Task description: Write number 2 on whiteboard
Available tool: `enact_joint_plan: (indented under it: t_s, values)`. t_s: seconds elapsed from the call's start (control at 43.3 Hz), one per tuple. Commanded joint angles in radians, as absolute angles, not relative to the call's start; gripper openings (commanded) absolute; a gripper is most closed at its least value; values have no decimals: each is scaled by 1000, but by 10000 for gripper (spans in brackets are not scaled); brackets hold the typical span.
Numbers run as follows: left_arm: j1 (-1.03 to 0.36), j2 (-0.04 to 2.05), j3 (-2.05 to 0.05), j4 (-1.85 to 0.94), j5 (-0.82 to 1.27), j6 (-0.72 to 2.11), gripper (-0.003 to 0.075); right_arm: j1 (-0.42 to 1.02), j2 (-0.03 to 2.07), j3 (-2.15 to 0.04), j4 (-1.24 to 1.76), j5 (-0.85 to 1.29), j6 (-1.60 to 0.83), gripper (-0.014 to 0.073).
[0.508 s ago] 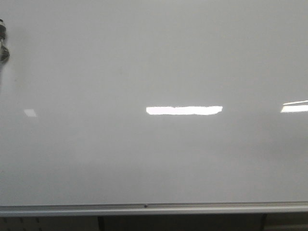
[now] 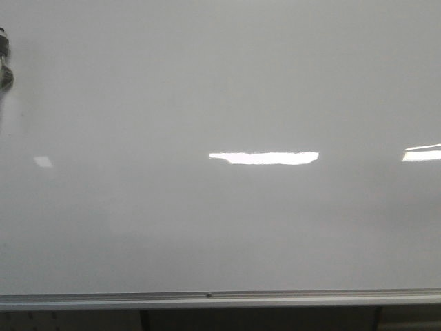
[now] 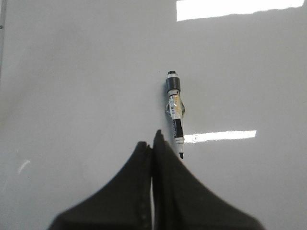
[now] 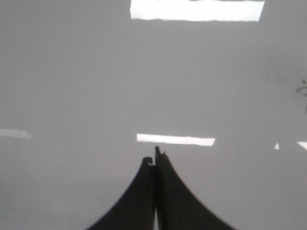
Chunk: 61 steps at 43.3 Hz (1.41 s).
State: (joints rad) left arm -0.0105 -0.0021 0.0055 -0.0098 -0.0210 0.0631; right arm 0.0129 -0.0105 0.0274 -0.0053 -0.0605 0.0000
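The whiteboard (image 2: 220, 83) is glossy and white-grey and fills every view. No number 2 shows on it in any view. In the left wrist view a black-and-white marker (image 3: 175, 112) lies on the board (image 3: 72, 72), its uncapped black tip pointing toward my left gripper (image 3: 152, 141). That gripper is shut with nothing in it, and the marker's tip lies just beside its fingertips. My right gripper (image 4: 154, 155) is also shut and empty over bare board (image 4: 72, 72). In the front view neither gripper shows, only a dark object (image 2: 3, 62) at the far left edge, probably the marker.
A silver aluminium rail (image 2: 220, 298) runs along the board's near edge. Bright rectangular light reflections (image 2: 264, 158) lie on the surface. Faint dark smudges (image 4: 301, 88) mark the board in the right wrist view.
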Motion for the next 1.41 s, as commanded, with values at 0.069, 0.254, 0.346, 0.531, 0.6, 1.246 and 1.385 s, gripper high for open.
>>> enact_joint_plan:
  t_s: [0.069, 0.254, 0.346, 0.531, 0.6, 1.246, 1.385]
  values:
    - [-8, -24, 27, -11, -105, 60, -20, 6, -26, 27, -18, -145, 0, -68]
    - [-8, -24, 27, -11, -105, 60, -19, 6, -26, 27, -18, -144, 0, -68]
    - [-8, -24, 27, -11, -123, 60, -19, 6, -26, 27, -18, -151, 0, -68]
    - [-10, -24, -17, -19, -139, 60, -20, 6, -26, -18, -17, -150, 0, -68]
    - [-10, -20, -64, -19, -125, 56, -20, 6, -26, -65, -17, -102, 0, -68]
    - [-10, 314, -712, -19, 334, 56, -20, 6, 292, -619, -17, 403, 0, -68]
    - [-10, 405, -744, -19, 394, 56, -19, 6, 384, -660, -17, 423, 0, -68]
